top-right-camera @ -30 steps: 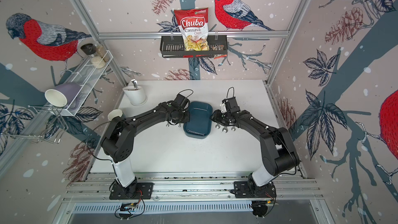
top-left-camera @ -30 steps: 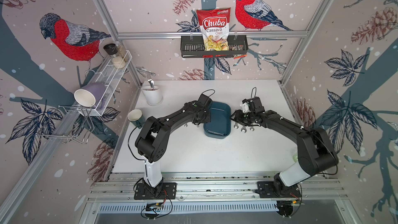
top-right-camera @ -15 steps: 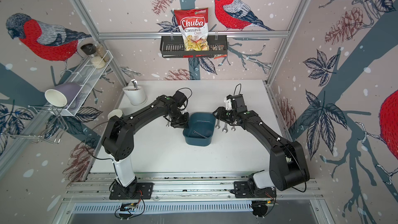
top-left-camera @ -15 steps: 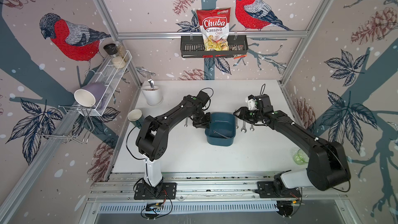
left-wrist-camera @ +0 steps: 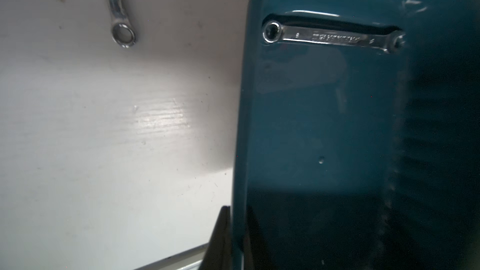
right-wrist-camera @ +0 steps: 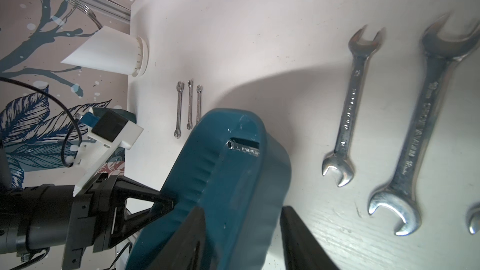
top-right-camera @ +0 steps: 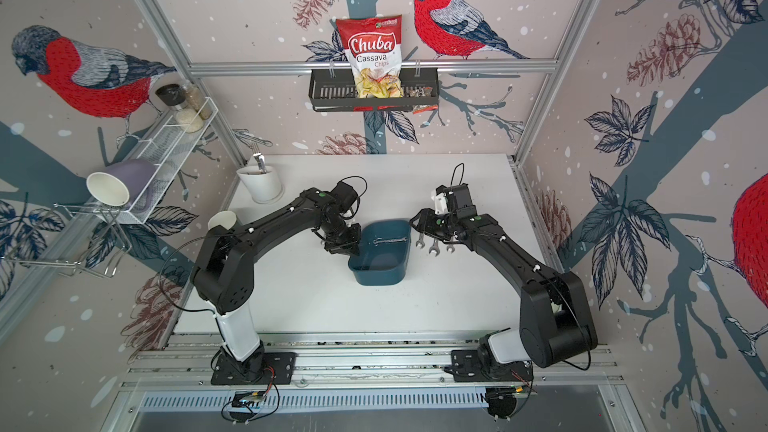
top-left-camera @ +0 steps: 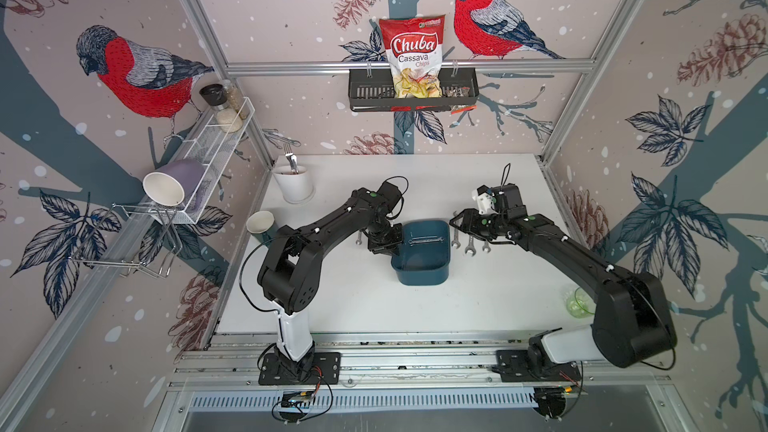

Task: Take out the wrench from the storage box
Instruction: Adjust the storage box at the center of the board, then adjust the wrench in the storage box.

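left gripper [top-left-camera: 392, 245]: fingers [left-wrist-camera: 220, 235] pressed together on the left wall of the storage box [top-left-camera: 419, 275]; one finger inside the rim, one outside
right gripper [top-left-camera: 457, 224]: fingers [right-wrist-camera: 298, 235] spread and pinching nothing; tips just beside the box's far right corner; whether they touch it I cannot tell
wrench [top-left-camera: 424, 239]: small and silver; lies crosswise inside the storage box against its far wall; neither gripper touches it
storage box: dark teal; tilted rather than flat; mid-table between the two arms; which edge rests on the table [top-left-camera: 374, 305] I cannot tell
large spanners [top-left-camera: 469, 245]: three side by side on the table, just right of the box, below the right gripper
small spanners [right-wrist-camera: 189, 105]: three in a row on the table left of the box; in both top views the left arm hides most of them
white pot [top-left-camera: 293, 184]: at the table's far left corner, well apart from the box; cutlery stands in it
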Robot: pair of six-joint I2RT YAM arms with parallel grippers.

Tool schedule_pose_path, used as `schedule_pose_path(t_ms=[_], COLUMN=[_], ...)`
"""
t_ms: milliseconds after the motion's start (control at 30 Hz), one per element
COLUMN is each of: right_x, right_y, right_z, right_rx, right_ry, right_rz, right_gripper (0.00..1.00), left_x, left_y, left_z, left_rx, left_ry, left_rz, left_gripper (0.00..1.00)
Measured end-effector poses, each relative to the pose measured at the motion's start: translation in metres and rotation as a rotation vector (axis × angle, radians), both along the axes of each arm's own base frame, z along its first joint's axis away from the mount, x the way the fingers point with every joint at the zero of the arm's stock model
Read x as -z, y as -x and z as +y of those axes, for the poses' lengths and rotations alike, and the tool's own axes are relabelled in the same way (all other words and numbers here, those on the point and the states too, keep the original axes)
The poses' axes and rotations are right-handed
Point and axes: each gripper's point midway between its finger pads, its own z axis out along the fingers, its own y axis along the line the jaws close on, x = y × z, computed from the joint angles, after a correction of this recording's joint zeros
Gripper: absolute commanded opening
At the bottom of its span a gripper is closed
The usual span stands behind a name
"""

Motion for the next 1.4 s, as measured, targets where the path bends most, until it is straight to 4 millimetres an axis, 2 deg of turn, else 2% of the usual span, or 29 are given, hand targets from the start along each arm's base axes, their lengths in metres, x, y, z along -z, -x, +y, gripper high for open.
schedule_pose_path(t_ms=[233,533,600,700,733,867,967,1067,1133,1267,1400], right_x=[0.021,0.049,0.055,0.058,0.058,0.059,0.061,0.063,0.063,0.063,0.067], right_y=[0.000,0.001,0.001,0.000,0.000,-0.003,-0.004,-0.005,-0.005,-0.006,-0.005], right_z=[0.003,0.015,0.017,0.020,0.020,0.022,0.023,0.022,0.021,0.021,0.021], right_rx=[-0.007,-0.034,-0.036,-0.034,-0.026,-0.027,-0.024,-0.020,-0.017,-0.016,-0.016], right_ry=[0.015,0.042,0.052,0.058,0.056,0.058,0.067,0.073,0.076,0.078,0.082], right_rz=[0.049,0.105,0.118,0.123,0.128,0.115,0.114,0.114,0.113,0.112,0.121], right_gripper=[0.52,0.51,0.51,0.51,0.51,0.51,0.50,0.49,0.48,0.46,0.44], left_x=[0.025,0.026,0.023,0.013,0.008,-0.023,-0.039,-0.045,-0.042,-0.026,-0.003], left_y=[-0.022,-0.038,-0.041,-0.046,-0.047,-0.056,-0.064,-0.075,-0.078,-0.082,-0.089], left_z=[0.001,-0.011,-0.012,-0.009,-0.006,0.002,0.000,-0.016,-0.031,-0.064,-0.084], left_rx=[-0.056,-0.102,-0.115,-0.121,-0.121,-0.087,-0.006,0.137,0.245,0.468,0.616], left_ry=[-0.076,-0.163,-0.172,-0.194,-0.201,-0.222,-0.224,-0.199,-0.167,-0.097,-0.087], left_rz=[-0.215,-0.368,-0.380,-0.419,-0.434,-0.550,-0.639,-0.725,-0.747,-0.760,-0.760], left_gripper=[0.03,0.17,0.23,0.43,0.46,0.48,0.48,0.48,0.48,0.46,0.48])
